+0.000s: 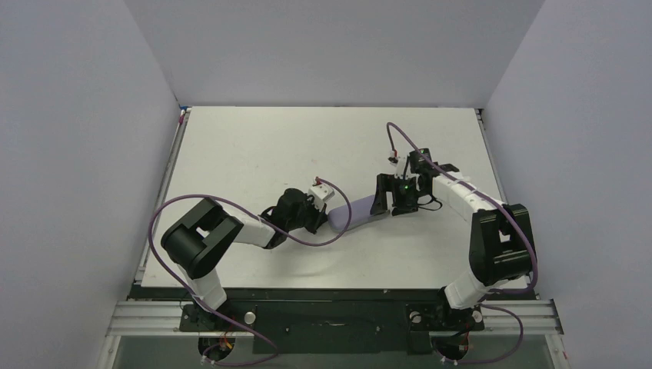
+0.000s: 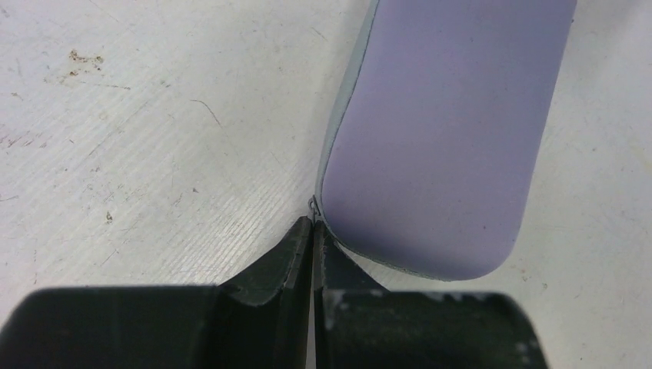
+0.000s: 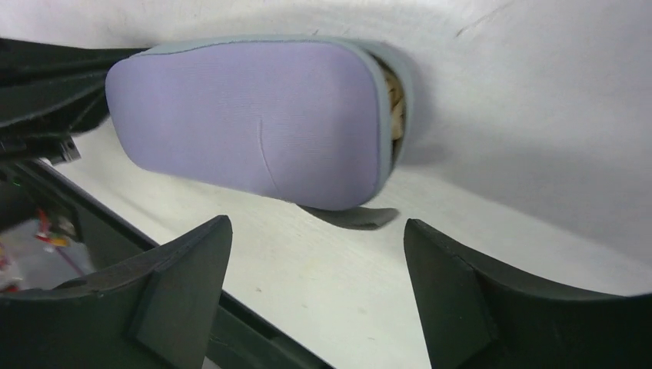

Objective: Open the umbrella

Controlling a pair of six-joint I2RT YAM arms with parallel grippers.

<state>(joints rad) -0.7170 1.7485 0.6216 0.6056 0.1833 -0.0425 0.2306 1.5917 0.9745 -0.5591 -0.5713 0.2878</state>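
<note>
The umbrella is inside its grey-lavender sleeve (image 1: 357, 212), which lies flat on the white table between the two grippers. Only a bit of beige (image 3: 395, 100) shows, inside the sleeve's open end. My left gripper (image 1: 321, 219) is at the sleeve's closed left end. In the left wrist view its jaws (image 2: 314, 224) are pressed together on the corner edge of the sleeve (image 2: 446, 138), with a tiny metal loop at the tips. My right gripper (image 1: 388, 206) is at the sleeve's right end. It is open (image 3: 315, 227) and empty, just short of the sleeve (image 3: 246, 115).
The white table (image 1: 254, 146) is walled by grey panels on the left, right and back. A dark tab (image 3: 354, 217) lies on the table under the sleeve's open end. Purple cables loop over both arms.
</note>
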